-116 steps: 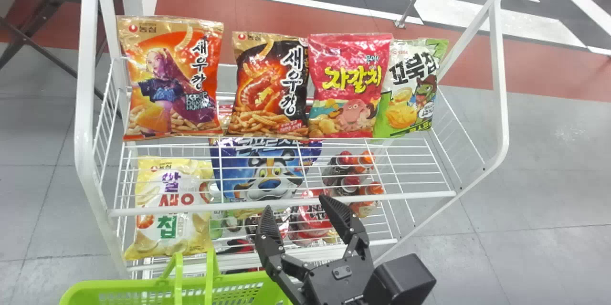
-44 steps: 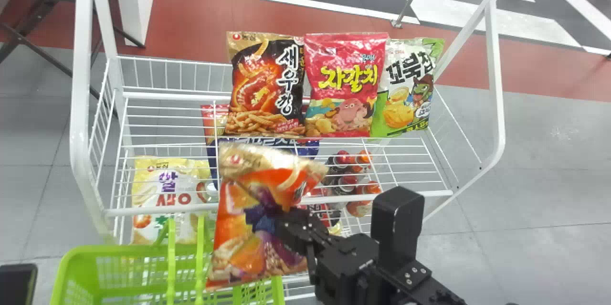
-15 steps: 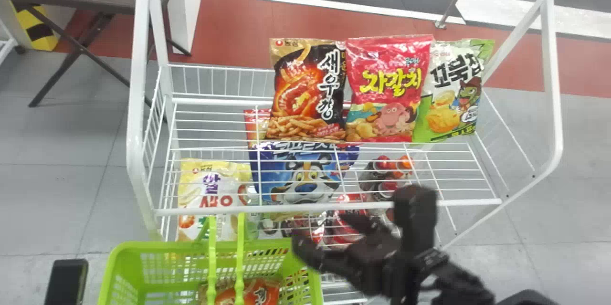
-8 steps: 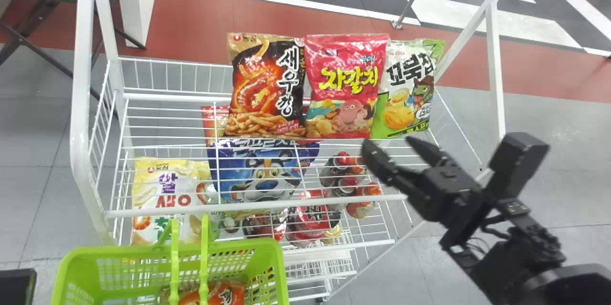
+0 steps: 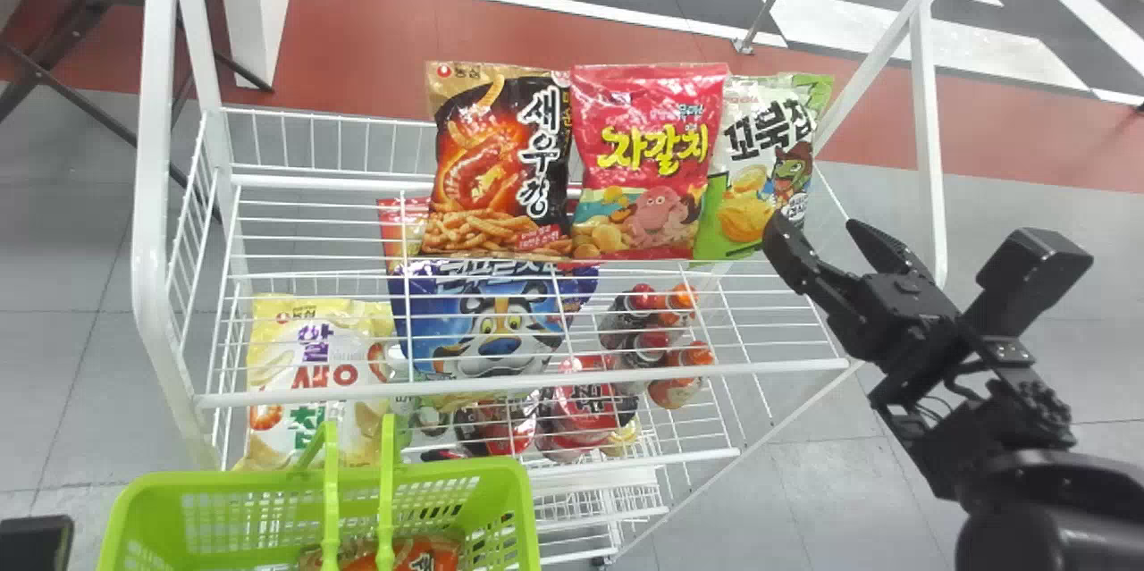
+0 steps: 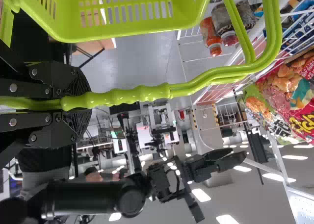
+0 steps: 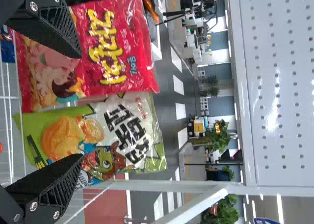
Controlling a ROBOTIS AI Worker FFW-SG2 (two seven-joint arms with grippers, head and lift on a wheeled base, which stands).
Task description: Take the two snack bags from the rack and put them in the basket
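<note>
The next pull could bring two bags instead of one. The red bag (image 5: 648, 160) overlaps the edge of the green bag (image 5: 746, 187), and in the right wrist view the right gripper (image 5: 815, 224) has its fingers spread wide, one across the red bag, the other by the green. If green is the one meant, closing from here may pinch both. Its slick film could also slip out of a shallow bite, or snag on the side wires of the rack (image 5: 527, 382).

The basket (image 5: 447, 467) hangs by its handles (image 6: 142, 94), clamped in the left gripper (image 6: 87, 101) — a bag dropped carelessly may catch on them or set it swinging.

Counted: one orange bag (image 5: 427, 551) in the basket, so one more looks due. Three bags stand on the upper shelf: black (image 5: 500, 164), red, green. Lower down are one yellow bag (image 5: 317, 365), one blue bag (image 5: 492, 321), one more reddish bag (image 5: 393, 227) partly behind it — and at least four bottles (image 5: 675, 390).
</note>
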